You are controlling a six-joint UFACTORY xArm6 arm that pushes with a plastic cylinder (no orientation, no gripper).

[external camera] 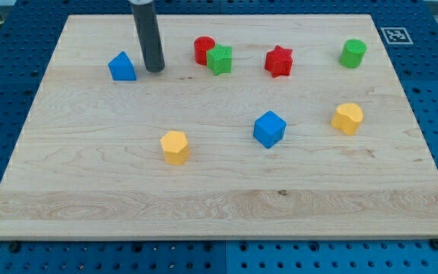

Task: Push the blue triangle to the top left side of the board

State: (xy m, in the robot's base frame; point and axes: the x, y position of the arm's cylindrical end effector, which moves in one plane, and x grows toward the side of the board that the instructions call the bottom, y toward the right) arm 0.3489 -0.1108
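my tip [156, 69], a bare rod with no jaws, rests on the wooden board [219, 205] just right of the blue triangle [122, 67], far left.

Blue triangle [122, 68]: one small solid block, bright blue, with a peaked top and a broader flat base. Condition: whole, standing upright on its base, not tipped. Location: upper left of the frame, resting on the pale wooden board [90, 190], set in from the board's left edge and a little below its top edge. My tip [155, 69] stands just beside it on the view's right, a narrow gap between them.
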